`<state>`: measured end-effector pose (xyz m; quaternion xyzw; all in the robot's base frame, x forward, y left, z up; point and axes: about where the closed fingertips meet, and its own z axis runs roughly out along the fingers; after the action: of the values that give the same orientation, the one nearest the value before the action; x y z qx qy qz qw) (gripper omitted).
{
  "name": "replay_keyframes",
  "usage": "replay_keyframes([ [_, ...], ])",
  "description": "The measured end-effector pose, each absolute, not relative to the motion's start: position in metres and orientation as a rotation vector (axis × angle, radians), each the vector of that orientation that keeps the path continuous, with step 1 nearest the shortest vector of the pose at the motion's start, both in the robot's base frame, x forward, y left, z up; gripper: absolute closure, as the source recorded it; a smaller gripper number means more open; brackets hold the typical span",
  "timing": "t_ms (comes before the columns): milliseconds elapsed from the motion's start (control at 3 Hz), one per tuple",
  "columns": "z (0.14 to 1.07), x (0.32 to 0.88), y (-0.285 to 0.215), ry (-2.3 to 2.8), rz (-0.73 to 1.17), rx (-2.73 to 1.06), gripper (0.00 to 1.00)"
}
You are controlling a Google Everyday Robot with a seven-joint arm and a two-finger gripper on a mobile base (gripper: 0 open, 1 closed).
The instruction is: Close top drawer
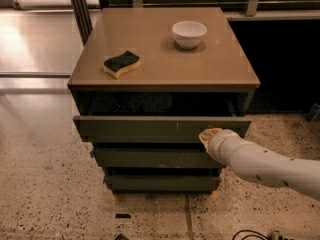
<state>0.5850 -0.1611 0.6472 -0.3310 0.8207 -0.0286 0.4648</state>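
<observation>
The top drawer (150,128) is a wide dark grey-brown drawer with a plain flat front. It stands partly out of the cabinet, with a dark gap above its front under the tabletop. My gripper (210,135) is at the end of the white arm coming in from the lower right. It presses against the right part of the drawer's front. The gripper's tip is in view.
The cabinet top (165,64) holds a yellow-and-green sponge (121,63) at the left and a white bowl (189,34) at the back right. Two narrower drawer fronts (155,158) sit below. Speckled floor surrounds the cabinet; cables (250,233) lie at the bottom right.
</observation>
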Motion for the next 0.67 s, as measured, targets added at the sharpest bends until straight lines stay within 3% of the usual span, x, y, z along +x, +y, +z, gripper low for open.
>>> replay_keyframes([
  [667,0.657,0.63,-0.173,1.944,-0.148,-0.74,1.0],
])
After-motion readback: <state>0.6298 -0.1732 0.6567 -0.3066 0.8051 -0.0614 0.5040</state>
